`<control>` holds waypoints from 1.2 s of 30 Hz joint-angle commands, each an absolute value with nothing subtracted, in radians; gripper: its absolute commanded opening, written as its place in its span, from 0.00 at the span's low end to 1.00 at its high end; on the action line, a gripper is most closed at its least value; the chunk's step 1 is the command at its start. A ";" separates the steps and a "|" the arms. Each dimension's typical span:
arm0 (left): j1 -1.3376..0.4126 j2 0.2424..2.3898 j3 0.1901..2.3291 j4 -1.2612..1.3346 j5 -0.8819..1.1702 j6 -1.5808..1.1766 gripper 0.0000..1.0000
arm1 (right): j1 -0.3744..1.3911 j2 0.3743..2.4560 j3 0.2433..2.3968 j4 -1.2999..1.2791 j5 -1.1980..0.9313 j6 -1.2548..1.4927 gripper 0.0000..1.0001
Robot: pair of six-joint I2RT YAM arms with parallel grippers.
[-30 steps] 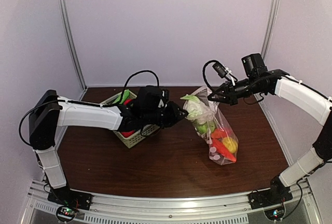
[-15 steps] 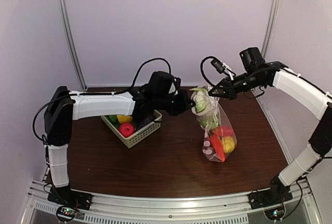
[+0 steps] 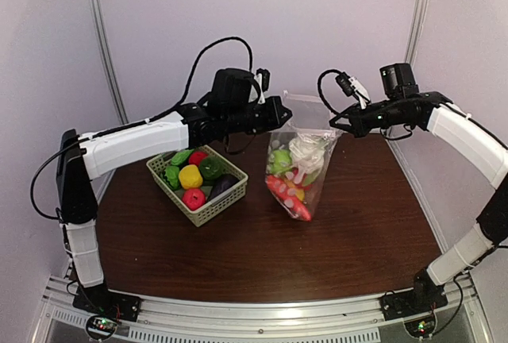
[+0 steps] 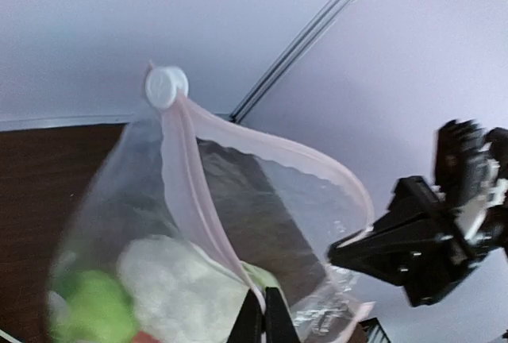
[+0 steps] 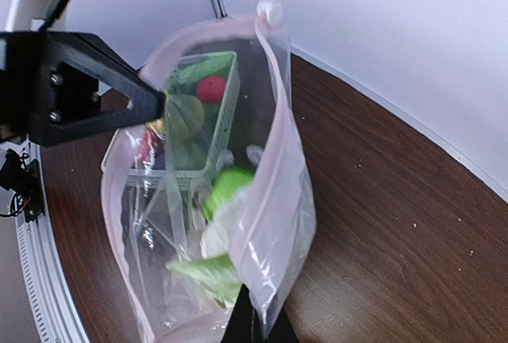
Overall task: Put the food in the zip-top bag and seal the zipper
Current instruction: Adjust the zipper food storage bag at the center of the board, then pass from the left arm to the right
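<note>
**Bag hung open between two arms**

From above, the clear, crinkly zip-top bag (image 3: 311, 170) hangs over the dark wood-grain tabletop (image 3: 365, 240). Its mouth is up and its long axis is close to upright. The left gripper (image 3: 275, 123) and right gripper (image 3: 336, 127) each have their jaws clamped on an upper corner. Glossy plastic food (image 3: 295, 170) is heaped inside, with a knobbly white cauliflower (image 3: 306, 152) on top and a tapering red chili (image 3: 287, 196) lowest. Just to the left sits a pale green lattice basket (image 3: 230, 198) holding more pieces.

The left wrist view shows the jaws pinched tight on the thin pinkish zipper (image 4: 198, 192). The strip loops round the gaping mouth to a round white slider (image 4: 166, 86).

In the right wrist view the jaws nip the filmy rim. The basket shows through the plastic.
</note>
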State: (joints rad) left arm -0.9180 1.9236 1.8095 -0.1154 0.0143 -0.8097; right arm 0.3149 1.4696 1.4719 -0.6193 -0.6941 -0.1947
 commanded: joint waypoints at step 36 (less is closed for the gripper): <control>-0.949 1.945 1.598 0.245 0.163 -0.913 0.00 | 0.518 1.498 1.635 -0.770 0.006 -0.116 0.46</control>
State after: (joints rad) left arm -0.9260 2.0041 1.5925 0.2169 0.2150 -0.9230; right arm 0.5014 1.5703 1.6169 -0.7383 -0.2764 -0.1429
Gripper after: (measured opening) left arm 0.017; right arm 0.529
